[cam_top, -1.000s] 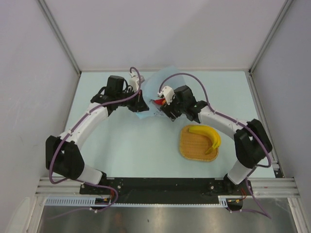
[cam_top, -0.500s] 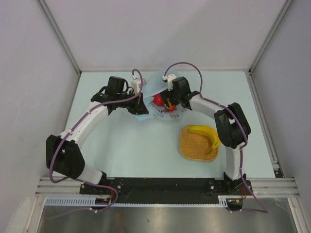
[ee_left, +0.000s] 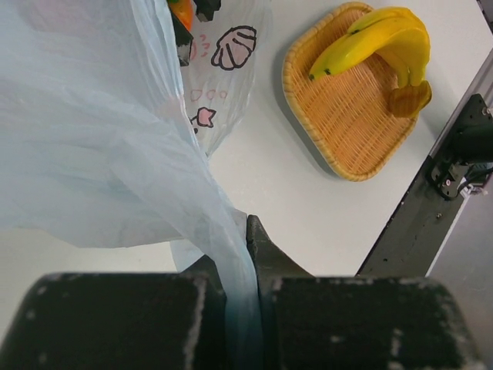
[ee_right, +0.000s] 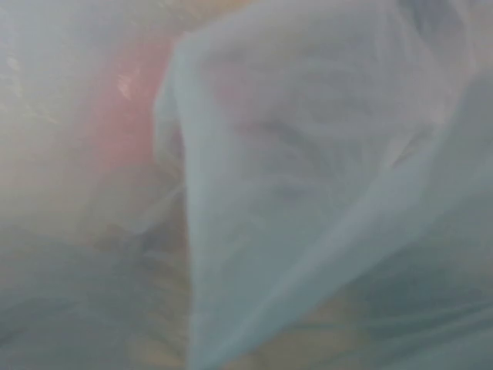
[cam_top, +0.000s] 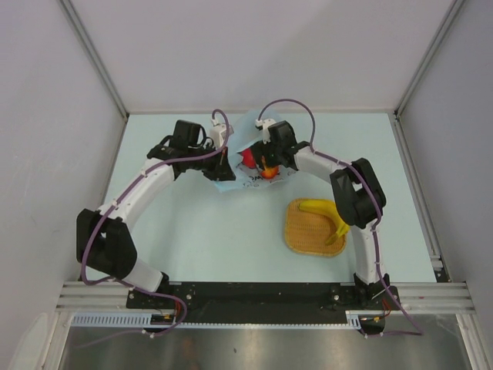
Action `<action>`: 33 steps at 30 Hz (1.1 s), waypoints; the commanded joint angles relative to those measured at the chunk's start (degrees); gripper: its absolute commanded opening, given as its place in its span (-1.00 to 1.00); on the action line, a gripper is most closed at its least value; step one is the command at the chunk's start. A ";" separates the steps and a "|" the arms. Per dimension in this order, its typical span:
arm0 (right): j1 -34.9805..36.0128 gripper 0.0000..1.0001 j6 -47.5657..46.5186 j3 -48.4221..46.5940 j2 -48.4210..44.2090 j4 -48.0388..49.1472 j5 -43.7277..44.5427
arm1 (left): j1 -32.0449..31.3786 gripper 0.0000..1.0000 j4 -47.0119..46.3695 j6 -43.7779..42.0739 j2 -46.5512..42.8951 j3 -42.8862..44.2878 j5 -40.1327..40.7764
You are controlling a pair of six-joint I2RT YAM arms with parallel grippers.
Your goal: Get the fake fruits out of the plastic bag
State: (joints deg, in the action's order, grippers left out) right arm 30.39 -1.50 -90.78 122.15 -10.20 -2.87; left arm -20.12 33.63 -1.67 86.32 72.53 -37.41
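The light-blue plastic bag (cam_top: 245, 179) lies at the back middle of the table. My left gripper (cam_top: 223, 166) is shut on its left edge and holds it up; the film runs between the jaws in the left wrist view (ee_left: 239, 308). My right gripper (cam_top: 266, 164) reaches into the bag from the right. A red fruit (cam_top: 248, 159) and an orange-red fruit (cam_top: 267, 173) show at its tips. The right wrist view is veiled by bag film (ee_right: 308, 193), with a red blur (ee_right: 131, 108) behind it and no fingers showing. A yellow banana (cam_top: 323, 210) lies on the mat.
The woven orange-yellow mat (cam_top: 308, 235) sits right of centre, and also shows in the left wrist view (ee_left: 347, 123) with the banana (ee_left: 377, 35). The black front rail (cam_top: 262, 293) runs along the near edge. Grey walls stand at both sides.
My right gripper has moved left and farther back, into the bag, and its arm has stretched out. The orange-red fruit now shows at its tips. My left gripper holds the bag edge as before.
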 commanded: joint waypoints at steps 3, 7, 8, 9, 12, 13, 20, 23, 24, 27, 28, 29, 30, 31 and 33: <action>-0.86 0.96 1.15 -1.24 -2.35 -3.07 -1.78 | -0.27 -0.94 -0.67 -2.46 -0.37 2.17 0.76; -0.25 0.97 0.10 0.43 -3.32 -3.86 -2.06 | -0.10 -0.94 -1.46 -2.28 -0.98 1.82 0.49; 0.19 0.81 -1.39 0.61 -3.41 -4.13 -1.44 | -0.10 -0.94 -2.07 -2.11 -1.16 1.56 0.49; 0.80 0.66 -2.62 1.13 -3.84 -4.04 -1.61 | -0.01 -0.94 -2.42 -1.41 -1.51 1.39 0.32; 1.95 0.19 -6.93 0.61 -6.29 -6.14 -2.67 | 0.17 -0.94 -3.48 -0.70 -2.30 0.77 -1.61; 3.00 0.13 -7.81 0.61 -7.70 -7.02 -2.05 | 0.26 -0.94 -3.57 -0.35 -2.47 0.77 -1.96; 5.29 0.01 -13.80 3.85 -26.15 -19.85 -3.80 | 0.87 -0.94 -9.45 6.67 -4.15 -4.06 -2.68; 4.94 0.00 -15.72 10.59 -36.84 -21.79 -8.88 | 0.70 -0.93 -10.33 7.30 -3.10 -3.98 -1.71; 5.11 0.00 -16.86 12.02 -39.50 -23.80 -11.25 | 0.78 -0.94 -10.51 6.69 -3.09 -4.06 -1.09; 6.52 0.00 -22.75 20.19 -46.46 -28.20 -19.53 | 0.78 -0.93 -10.87 2.65 -3.97 -4.33 2.59; 6.70 0.00 -22.85 21.60 -47.34 -29.43 -20.76 | 0.87 -0.93 -9.99 1.77 -4.23 -3.98 3.04; 6.44 0.00 -22.15 23.61 -48.66 -31.62 -20.94 | 0.87 -0.93 -7.64 -1.11 -4.93 -3.02 3.39; 5.83 0.00 -21.45 24.94 -49.37 -31.81 -22.25 | 0.87 -0.93 -6.57 -1.92 -5.37 -2.75 3.48; 5.64 0.02 -22.23 26.26 -50.42 -32.25 -22.70 | 0.87 -0.93 -5.16 -2.98 -5.81 -3.10 3.05; 6.34 0.03 -25.38 30.21 -52.45 -32.78 -21.48 | 0.78 -0.92 -4.89 -3.60 -6.96 -4.58 1.12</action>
State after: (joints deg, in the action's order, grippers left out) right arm 36.60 -21.96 -66.78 69.73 -36.64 -21.67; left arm -19.57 26.96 -0.51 83.53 68.29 -35.09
